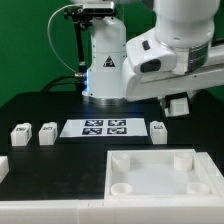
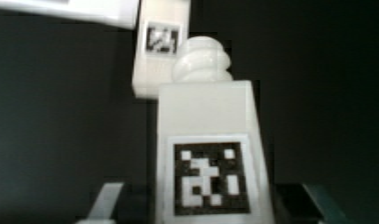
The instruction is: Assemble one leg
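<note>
My gripper [image 1: 179, 104] hangs above the table at the exterior view's right, shut on a leg [image 2: 209, 130]. In the wrist view this leg is a white block with a black-and-white tag and a ribbed peg at its far end, held between the two fingers [image 2: 111, 200]. A second leg [image 1: 159, 131] lies on the table below the gripper and also shows in the wrist view [image 2: 159, 45]. Two more legs [image 1: 20, 133] [image 1: 47, 132] lie at the exterior view's left. The large white plate [image 1: 150, 160] with round corner sockets lies at the front.
The marker board [image 1: 105, 127] lies flat in the middle of the black table, between the legs. The robot base [image 1: 105, 60] stands behind it. A white part [image 1: 3, 168] shows at the exterior view's left edge.
</note>
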Available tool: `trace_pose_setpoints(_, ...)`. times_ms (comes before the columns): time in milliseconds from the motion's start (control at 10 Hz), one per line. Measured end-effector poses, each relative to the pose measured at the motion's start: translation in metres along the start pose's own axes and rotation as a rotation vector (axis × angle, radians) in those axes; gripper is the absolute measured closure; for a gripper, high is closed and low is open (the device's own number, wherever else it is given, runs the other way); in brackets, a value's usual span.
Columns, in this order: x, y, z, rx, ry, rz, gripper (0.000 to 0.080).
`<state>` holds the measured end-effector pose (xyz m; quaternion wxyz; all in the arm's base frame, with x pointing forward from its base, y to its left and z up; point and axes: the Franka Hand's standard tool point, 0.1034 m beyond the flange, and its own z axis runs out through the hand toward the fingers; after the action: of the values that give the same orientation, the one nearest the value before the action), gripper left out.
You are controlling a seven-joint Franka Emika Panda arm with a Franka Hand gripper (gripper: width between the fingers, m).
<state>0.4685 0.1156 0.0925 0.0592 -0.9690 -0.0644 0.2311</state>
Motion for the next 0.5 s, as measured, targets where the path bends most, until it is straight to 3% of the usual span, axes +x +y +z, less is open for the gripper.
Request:
trace_pose_setpoints(100, 0.018, 0.008, -0.009, 0.001, 0.084, -0.023, 0.0509)
trace_pose_setpoints(200, 0.036, 0.011, -0.032, -0.003, 0.152, -0.045, 0.0509)
trace_pose_setpoints(300, 0.058, 0.008, -0.074, -0.045, 0.306, -0.070, 0.0509)
trace_pose_setpoints(400, 0.060, 0.001, -0.094, -0.071, 0.376, -0.096, 0.0509)
trace_pose_setpoints(500, 0.069, 0.001, -0.097, -0.067, 0.521, -0.096, 0.0509)
